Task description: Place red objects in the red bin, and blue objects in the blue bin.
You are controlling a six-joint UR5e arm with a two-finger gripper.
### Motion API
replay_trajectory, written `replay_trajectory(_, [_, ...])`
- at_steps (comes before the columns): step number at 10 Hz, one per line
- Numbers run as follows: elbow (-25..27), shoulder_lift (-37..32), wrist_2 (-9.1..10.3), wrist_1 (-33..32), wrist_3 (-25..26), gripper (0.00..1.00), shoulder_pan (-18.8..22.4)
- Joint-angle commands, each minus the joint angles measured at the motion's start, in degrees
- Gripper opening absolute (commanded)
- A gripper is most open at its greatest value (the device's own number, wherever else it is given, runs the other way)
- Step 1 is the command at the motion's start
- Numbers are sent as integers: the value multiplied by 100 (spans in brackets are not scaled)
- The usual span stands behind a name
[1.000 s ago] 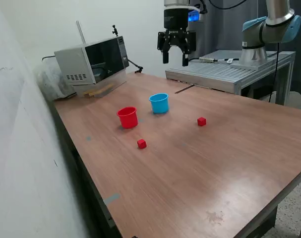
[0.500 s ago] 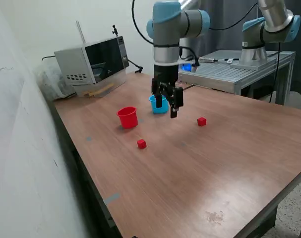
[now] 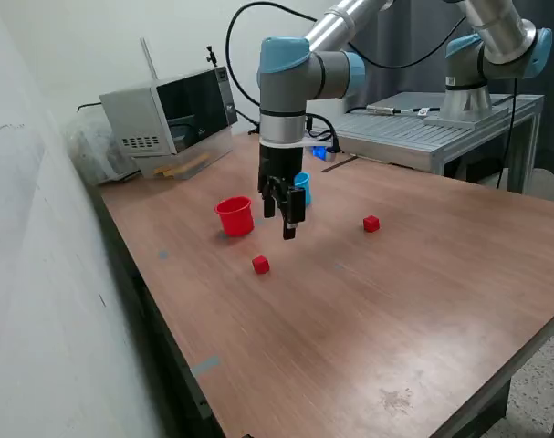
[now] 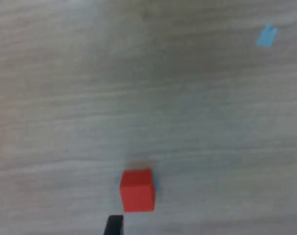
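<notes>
Two small red cubes lie on the wooden table: one (image 3: pixel 260 265) toward the exterior view's left, the other (image 3: pixel 371 224) farther right. The red cup (image 3: pixel 235 216) stands behind the left cube. The light blue cup (image 3: pixel 301 186) is mostly hidden behind the arm. My gripper (image 3: pixel 281 217) hangs open and empty above the table, just beyond the left red cube and beside the red cup. In the wrist view one red cube (image 4: pixel 137 190) sits on the wood close to a dark fingertip (image 4: pixel 113 225). No blue cubes show.
A microwave (image 3: pixel 170 114) stands at the back of the table near the wall. A second arm's base (image 3: pixel 482 68) sits on a metal bench (image 3: pixel 423 128) behind. A small blue tape scrap (image 4: pixel 266 35) lies on the wood.
The arm came down from high at the back, passed in front of the blue cup, and now hangs lower and farther toward the exterior view's left, near the left red cube.
</notes>
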Motion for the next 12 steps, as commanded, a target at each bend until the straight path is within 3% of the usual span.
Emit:
replay_trajectory(1, [-224, 289, -3, -82, -32, 100, -169])
replay_trajectory(12, [-199, 624, -55, -434, -445, 100, -249])
